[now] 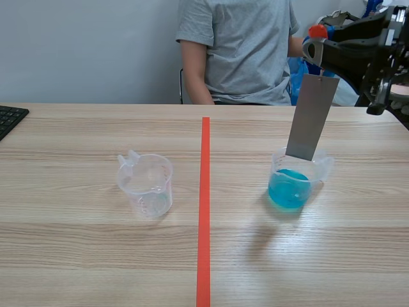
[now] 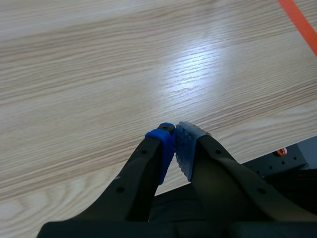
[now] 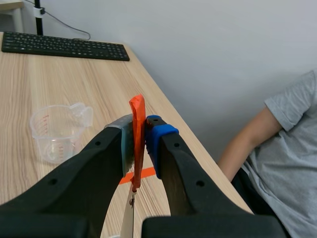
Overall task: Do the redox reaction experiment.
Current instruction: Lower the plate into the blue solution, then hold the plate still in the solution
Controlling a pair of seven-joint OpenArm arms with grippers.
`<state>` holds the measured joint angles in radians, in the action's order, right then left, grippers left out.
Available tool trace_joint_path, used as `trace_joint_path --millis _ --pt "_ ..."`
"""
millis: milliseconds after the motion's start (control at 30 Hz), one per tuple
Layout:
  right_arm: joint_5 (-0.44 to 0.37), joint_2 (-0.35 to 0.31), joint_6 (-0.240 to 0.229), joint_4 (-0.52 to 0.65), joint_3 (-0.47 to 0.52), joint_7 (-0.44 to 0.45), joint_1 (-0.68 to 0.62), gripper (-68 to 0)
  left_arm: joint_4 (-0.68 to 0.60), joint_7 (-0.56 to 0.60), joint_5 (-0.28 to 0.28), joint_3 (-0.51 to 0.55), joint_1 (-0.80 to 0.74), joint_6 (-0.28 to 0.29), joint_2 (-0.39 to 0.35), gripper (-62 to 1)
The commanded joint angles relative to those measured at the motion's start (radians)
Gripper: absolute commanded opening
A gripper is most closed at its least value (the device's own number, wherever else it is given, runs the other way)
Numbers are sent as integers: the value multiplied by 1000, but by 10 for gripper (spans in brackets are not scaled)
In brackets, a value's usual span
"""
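A grey metal sheet [image 1: 311,116] hangs from an orange-red clip [image 1: 317,30] held in my right gripper [image 1: 317,38], raised at the back right. The sheet's lower edge is level with the rim of a clear measuring cup [image 1: 291,185] of blue liquid and stays above the liquid. In the right wrist view my right gripper [image 3: 140,124] is shut on the clip [image 3: 137,129]. An empty clear cup [image 1: 147,184] stands left of the tape line; it shows ahead of the right gripper [image 3: 57,131]. My left gripper [image 2: 174,136] is shut on nothing over bare table; the scene view does not show it.
A person in a grey shirt [image 1: 236,51] sits across the table, close behind my raised right arm. A black keyboard [image 1: 9,118] lies at the far left edge. An orange-red tape line [image 1: 204,204] runs down the table's middle.
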<state>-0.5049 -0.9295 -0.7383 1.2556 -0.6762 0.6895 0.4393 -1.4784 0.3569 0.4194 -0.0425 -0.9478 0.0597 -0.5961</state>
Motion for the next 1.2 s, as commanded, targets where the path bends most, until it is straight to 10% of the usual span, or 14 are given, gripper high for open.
trace_joint_path --millis 0,1167 --pt "-15 1 -7 -19 16 14 26 -660 -9 -2 3 0 1 2 14 -567" --pt "321 282 -7 -284 15 3 13 -660 -9 -18 3 -1 1 3 36 -567"
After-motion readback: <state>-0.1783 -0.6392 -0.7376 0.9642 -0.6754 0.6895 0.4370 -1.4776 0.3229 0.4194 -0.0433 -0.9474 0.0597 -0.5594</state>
